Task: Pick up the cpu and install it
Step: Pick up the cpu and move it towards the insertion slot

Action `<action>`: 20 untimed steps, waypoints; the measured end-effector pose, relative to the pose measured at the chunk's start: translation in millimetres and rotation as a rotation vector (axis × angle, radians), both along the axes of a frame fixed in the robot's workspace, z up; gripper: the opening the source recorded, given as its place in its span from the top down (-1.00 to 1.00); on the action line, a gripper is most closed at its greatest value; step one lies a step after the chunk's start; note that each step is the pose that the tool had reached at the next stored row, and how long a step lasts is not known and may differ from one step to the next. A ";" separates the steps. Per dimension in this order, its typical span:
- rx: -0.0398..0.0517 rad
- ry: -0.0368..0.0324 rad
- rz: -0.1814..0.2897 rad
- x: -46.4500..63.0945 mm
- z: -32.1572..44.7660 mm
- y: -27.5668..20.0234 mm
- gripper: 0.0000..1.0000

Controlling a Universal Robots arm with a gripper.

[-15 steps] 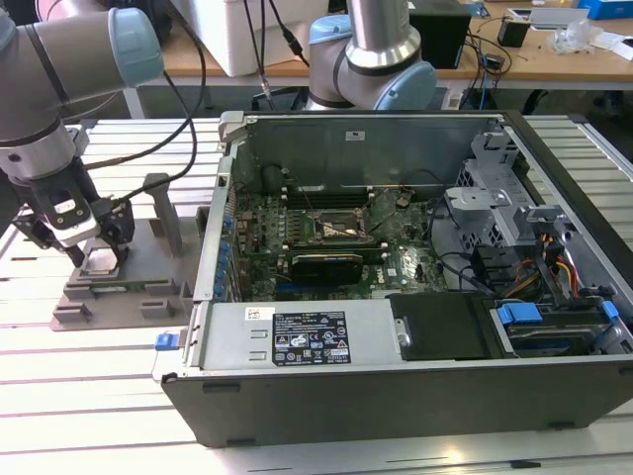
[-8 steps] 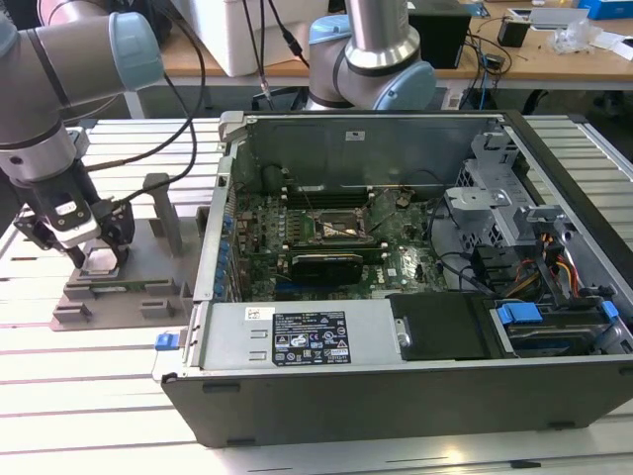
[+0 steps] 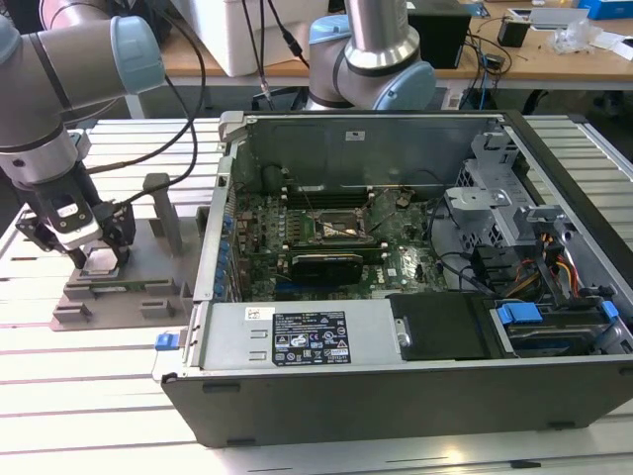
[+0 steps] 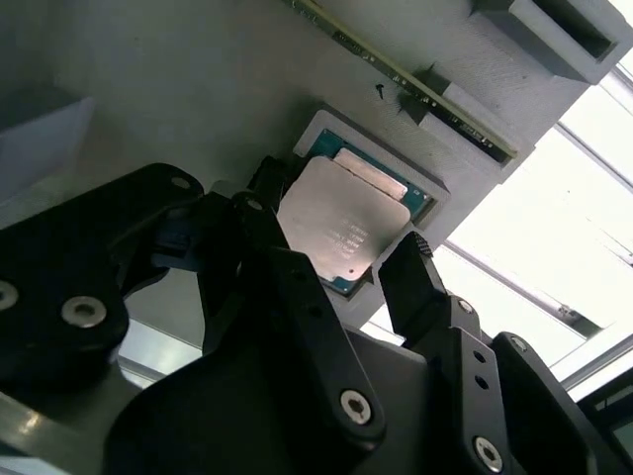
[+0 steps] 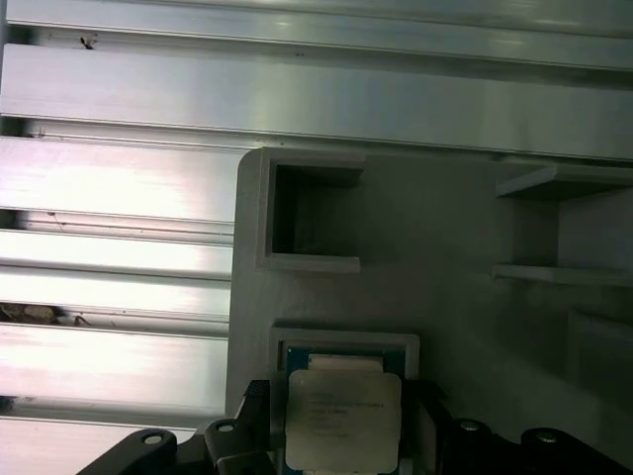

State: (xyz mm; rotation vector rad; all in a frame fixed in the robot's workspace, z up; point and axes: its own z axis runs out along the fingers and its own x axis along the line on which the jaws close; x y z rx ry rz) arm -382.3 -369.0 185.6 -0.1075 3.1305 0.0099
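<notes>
The gripper hangs low over a grey plastic tray that sits on the slatted metal bench, toward the exterior view's left of an open computer case. In both wrist views, the cpu lies flat with its silvery top up in a square recess of the tray. The black fingers stand at two opposite edges of the cpu but are still part open, not yet clamped on the chip. Inside the case, well apart from the gripper, the motherboard socket sits near the board's middle.
</notes>
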 end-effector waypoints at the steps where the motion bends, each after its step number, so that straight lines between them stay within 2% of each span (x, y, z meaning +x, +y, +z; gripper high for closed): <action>1: 0.0000 -0.0001 0.000 0.0 -0.1 0.0 -0.29; 3: -0.0001 0.0001 0.000 0.0 -0.1 0.0 -0.09; 11: 0.0003 -0.0007 0.000 0.1 1.5 0.1 -0.09; 12: -0.0002 0.0000 0.000 0.0 7.3 0.0 -0.09; 15: -0.0004 0.0000 0.000 0.0 18.5 0.1 -0.09; 20: -0.0028 -0.0001 0.000 0.0 31.5 0.9 -0.09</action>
